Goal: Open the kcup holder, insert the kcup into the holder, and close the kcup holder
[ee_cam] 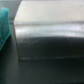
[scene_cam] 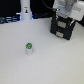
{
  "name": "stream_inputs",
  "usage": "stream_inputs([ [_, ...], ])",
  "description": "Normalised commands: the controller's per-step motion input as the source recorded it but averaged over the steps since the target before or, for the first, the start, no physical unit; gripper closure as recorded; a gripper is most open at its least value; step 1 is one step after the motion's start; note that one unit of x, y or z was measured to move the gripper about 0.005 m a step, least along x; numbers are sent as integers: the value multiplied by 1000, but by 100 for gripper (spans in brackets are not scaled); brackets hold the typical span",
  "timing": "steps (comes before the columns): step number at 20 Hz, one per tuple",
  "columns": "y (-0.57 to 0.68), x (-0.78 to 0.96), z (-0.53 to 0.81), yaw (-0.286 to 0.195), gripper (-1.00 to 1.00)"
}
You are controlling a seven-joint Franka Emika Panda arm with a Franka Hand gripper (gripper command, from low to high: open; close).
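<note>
The kcup [scene_cam: 29,47], a small white pod with a green top, stands alone on the white table toward the exterior view's left. The kcup holder [scene_cam: 62,28], a black boxy unit with grey front panels, sits at the back on the exterior view's right. My gripper [scene_cam: 63,16] hangs right over the holder's top, far from the kcup; its fingers are too blurred to show whether they are open or shut. A grey, shiny surface of the holder [ee_cam: 47,35] fills the wrist view from very close, and one gripper finger shows at the left edge there.
A white upright post [scene_cam: 25,12] stands at the back on the exterior view's left. My gripper finger's teal pad [ee_cam: 4,25] shows at the edge of the wrist view beside the holder. The white table [scene_cam: 50,62] spreads in front.
</note>
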Motion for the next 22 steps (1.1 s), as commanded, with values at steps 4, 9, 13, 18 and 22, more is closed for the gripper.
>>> stream_inputs([
  [4, -8, 8, -13, -1, 100],
  [9, -7, 13, -11, -2, 100],
  [13, -9, 23, -6, -3, 100],
  [18, -89, 481, 117, -20, 100],
  [22, -149, 575, 189, -25, 100],
])
